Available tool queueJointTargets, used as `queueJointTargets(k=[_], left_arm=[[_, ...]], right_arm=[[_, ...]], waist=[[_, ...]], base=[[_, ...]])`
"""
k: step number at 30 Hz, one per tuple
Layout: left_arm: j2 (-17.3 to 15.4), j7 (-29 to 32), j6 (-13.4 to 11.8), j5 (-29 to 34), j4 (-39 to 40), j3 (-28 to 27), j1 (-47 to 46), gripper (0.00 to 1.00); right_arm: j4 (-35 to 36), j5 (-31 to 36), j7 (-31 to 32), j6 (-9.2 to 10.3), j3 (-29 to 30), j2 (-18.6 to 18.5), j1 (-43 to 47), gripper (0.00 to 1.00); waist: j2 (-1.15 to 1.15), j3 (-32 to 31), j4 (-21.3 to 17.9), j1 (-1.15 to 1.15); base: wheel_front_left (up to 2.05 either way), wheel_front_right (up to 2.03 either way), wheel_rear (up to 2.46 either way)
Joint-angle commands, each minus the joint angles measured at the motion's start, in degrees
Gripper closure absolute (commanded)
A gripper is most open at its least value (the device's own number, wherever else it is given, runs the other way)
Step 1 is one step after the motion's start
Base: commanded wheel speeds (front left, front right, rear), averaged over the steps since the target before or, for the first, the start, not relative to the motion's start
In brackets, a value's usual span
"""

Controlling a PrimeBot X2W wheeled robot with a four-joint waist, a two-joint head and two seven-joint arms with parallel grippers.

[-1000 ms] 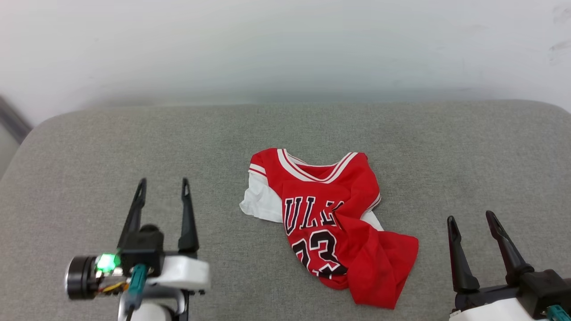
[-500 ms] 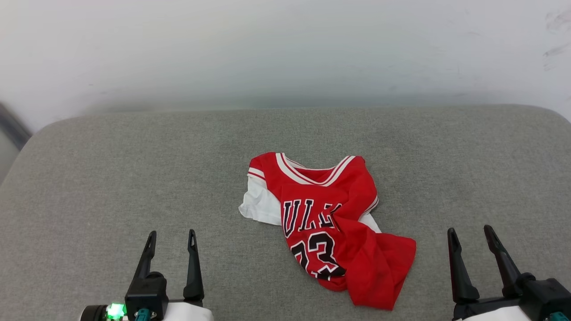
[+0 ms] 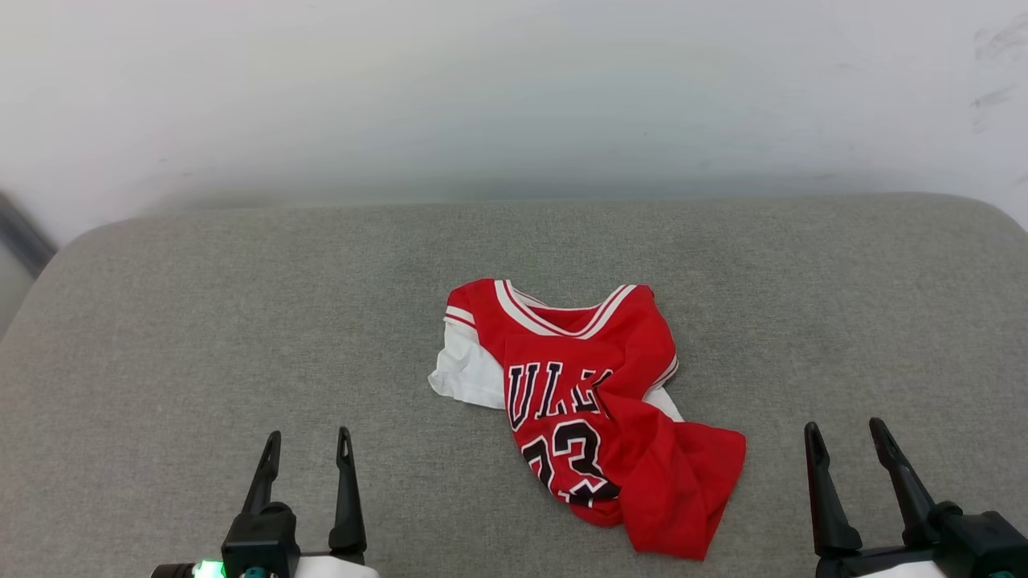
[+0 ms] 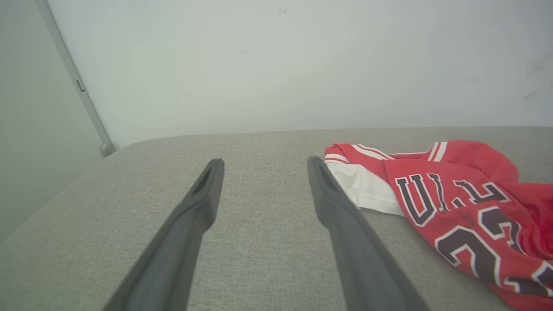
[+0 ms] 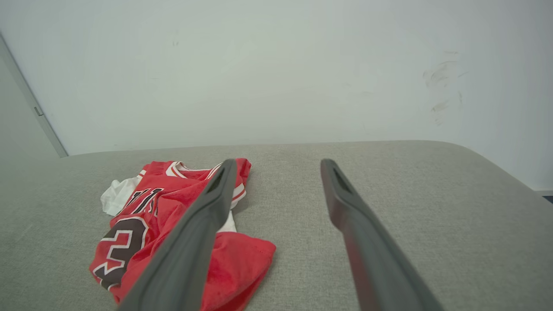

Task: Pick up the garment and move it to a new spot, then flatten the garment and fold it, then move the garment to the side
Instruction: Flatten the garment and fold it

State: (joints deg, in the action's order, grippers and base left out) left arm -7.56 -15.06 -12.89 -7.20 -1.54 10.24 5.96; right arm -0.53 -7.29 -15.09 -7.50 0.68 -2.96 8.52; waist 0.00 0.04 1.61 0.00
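Head view: crumpled red-and-white jersey garment lay mid-frame on grey fabric bench. Left gripper and right gripper, fingers spread and empty, flanked it at the lower corners, seemingly staged for pickup.

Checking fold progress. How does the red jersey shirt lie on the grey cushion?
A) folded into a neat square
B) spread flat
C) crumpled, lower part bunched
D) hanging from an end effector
C: the red basketball-jersey shirt lies rumpled on the grey fabric cushion, lower part bunched, with the left end effector and right end effector open, apart from it.
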Motion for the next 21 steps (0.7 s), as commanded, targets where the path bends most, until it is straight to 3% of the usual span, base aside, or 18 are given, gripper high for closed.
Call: queueJointTargets(k=[1,12,21], left_arm=[[0.60,-0.17,0.84,0.68,-0.13,-0.77,0.70,0.00],[2.78,-0.17,3.92,2.73,-0.58,-4.12,1.08,0.00],[3.81,-0.17,4.78,3.55,-0.04,-5.65,0.28,0.00]], right_arm=[[0.05,0.02,-0.12,0.03,-0.09,0.15,0.57,0.00],[1.05,0.12,-0.12,0.02,0.61,0.14,-0.76,0.00],[5.81,5.28,-0.12,0.02,-0.24,0.08,-14.75,0.00]], waist=[[0.00,-0.06,0.03,0.00],[0.00,-0.38,0.16,0.00],[0.00,0.86,-0.14,0.00]], base=[[0.00,0.00,0.00],[0.00,0.00,0.00],[0.00,0.00,0.00]])
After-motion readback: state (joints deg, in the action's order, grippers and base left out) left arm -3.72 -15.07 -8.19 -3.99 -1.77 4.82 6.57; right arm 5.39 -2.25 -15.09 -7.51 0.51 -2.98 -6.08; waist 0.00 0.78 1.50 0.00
